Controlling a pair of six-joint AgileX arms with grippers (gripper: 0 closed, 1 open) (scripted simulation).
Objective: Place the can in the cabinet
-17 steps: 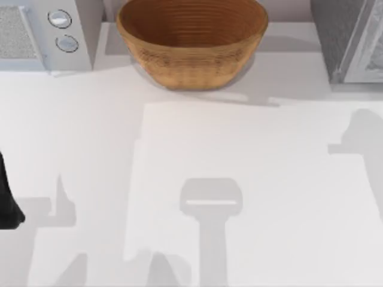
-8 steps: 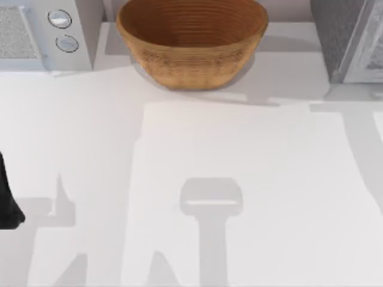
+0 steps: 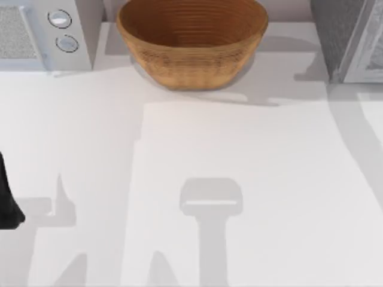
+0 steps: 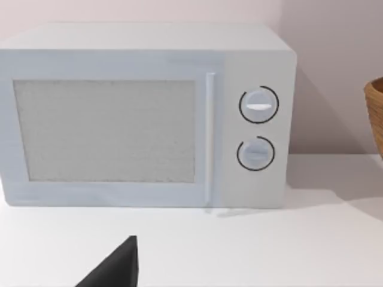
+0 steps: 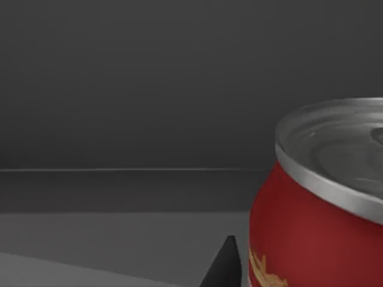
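The can (image 5: 311,233), red with a silver top and pale label marks, stands close before the right wrist camera against the dark grey inside of the cabinet (image 5: 119,89). My right gripper is shut on the can, and one dark fingertip (image 5: 222,266) shows against the can's side. In the top view the cabinet (image 3: 347,36) stands at the back right corner of the table. My left arm (image 3: 6,200) is parked at the table's left edge.
A woven basket (image 3: 191,42) sits at the back middle of the table. A white microwave (image 3: 42,33) with two dials stands at the back left, and the left wrist view faces the microwave (image 4: 143,119).
The right arm's shadow on the table has slid toward the back left, up to the cabinet. The left arm, basket and microwave have not moved.
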